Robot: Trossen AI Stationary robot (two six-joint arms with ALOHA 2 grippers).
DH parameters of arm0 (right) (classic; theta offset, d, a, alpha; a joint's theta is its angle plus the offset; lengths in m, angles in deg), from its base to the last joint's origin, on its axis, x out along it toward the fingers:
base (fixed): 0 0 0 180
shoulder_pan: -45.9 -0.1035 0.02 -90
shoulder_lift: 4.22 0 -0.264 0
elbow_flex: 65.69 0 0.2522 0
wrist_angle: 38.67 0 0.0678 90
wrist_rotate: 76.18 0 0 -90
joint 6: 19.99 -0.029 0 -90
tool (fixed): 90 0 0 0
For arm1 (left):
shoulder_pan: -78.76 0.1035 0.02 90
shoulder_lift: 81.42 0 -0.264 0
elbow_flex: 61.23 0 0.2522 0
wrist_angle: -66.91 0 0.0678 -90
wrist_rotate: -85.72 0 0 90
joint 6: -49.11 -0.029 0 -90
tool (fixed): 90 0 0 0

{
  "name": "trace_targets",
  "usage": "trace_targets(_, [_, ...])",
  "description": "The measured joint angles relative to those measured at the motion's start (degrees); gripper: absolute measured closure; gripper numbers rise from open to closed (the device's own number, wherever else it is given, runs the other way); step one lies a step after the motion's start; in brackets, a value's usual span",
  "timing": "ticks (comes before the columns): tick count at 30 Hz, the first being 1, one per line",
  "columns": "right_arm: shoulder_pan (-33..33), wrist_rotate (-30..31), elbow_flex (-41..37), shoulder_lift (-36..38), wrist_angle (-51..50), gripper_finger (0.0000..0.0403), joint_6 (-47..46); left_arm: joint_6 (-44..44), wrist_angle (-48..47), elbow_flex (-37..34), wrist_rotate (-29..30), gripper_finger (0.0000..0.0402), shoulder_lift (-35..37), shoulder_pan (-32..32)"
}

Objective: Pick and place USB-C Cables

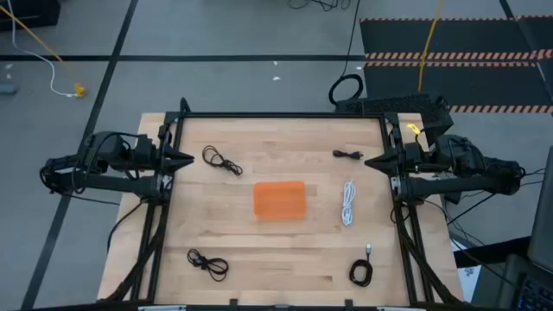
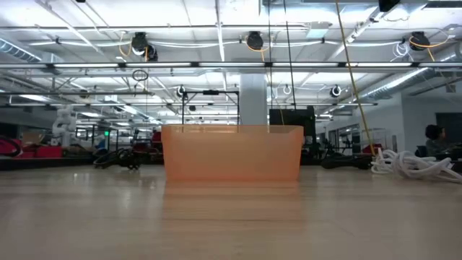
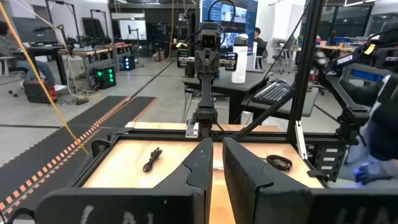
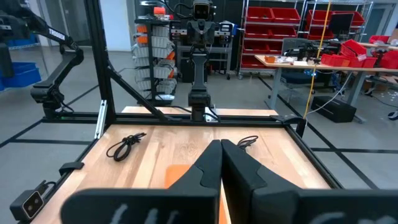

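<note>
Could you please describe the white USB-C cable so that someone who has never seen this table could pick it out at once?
Start at the orange tray in the middle of the wooden table. Just beside it, toward the right arm's side, lies the white cable, a narrow elongated bundle. The other four cables are all black and sit nearer the table's corners.

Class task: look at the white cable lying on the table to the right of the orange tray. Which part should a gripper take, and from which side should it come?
Grip the white cable across the middle of its bundled strands, coming straight down from above. It lies flat as a long narrow coil beside the orange tray, so the fingers should probably close across its narrow width. The right gripper waits nearest, at the table's edge.
</note>
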Motion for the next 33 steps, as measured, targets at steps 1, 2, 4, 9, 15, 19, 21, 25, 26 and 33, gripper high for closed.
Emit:
trace_targets(1, [0.00, 0.00, 0.00, -0.01, 0.00, 0.0403, 0.00, 0.00, 0.00, 0.00, 0.02, 0.0360, -0.01, 0.00])
trace_targets(2, [0.00, -0.01, 0.00, 0.00, 0.00, 0.0403, -0.01, 0.00, 0.00, 0.00, 0.01, 0.0360, 0.00, 0.00])
trace_targets(4, [0.00, -0.01, 0.00, -0.02, 0.02, 0.0403, -0.01, 0.00, 0.00, 0.00, 0.02, 0.0360, -0.01, 0.00])
trace_targets(9, [0.00, -0.01, 0.00, 0.00, 0.00, 0.0403, 0.00, 0.00, 0.00, 0.00, 0.02, 0.0360, -0.01, -0.01])
trace_targets(15, [0.00, -0.01, 0.00, -0.01, 0.00, 0.0403, -0.01, 0.00, 0.00, 0.00, 0.01, 0.0360, 0.00, 0.01])
trace_targets(19, [0.00, -0.01, 0.00, -0.01, 0.00, 0.0403, 0.00, 0.00, 0.00, 0.00, 0.00, 0.0360, 0.00, 0.01])
trace_targets(21, [0.00, -0.01, 0.00, 0.00, 0.00, 0.0403, 0.00, 0.00, 0.00, 0.00, 0.01, 0.0360, -0.01, 0.00])
trace_targets(25, [0.00, 0.00, 0.00, -0.01, 0.07, 0.0403, 0.37, 0.00, 0.00, 0.00, 0.02, 0.0360, -0.01, 0.01])
trace_targets(26, [0.00, 0.01, 0.00, -0.02, 0.35, 0.0403, 1.43, 0.00, 0.00, 0.00, 0.02, 0.0360, -0.01, 0.00])
trace_targets(33, [0.00, -0.01, 0.00, -0.02, 1.47, 0.0403, 5.83, 0.00, 0.00, 0.00, 0.02, 0.0360, 0.01, -0.01])
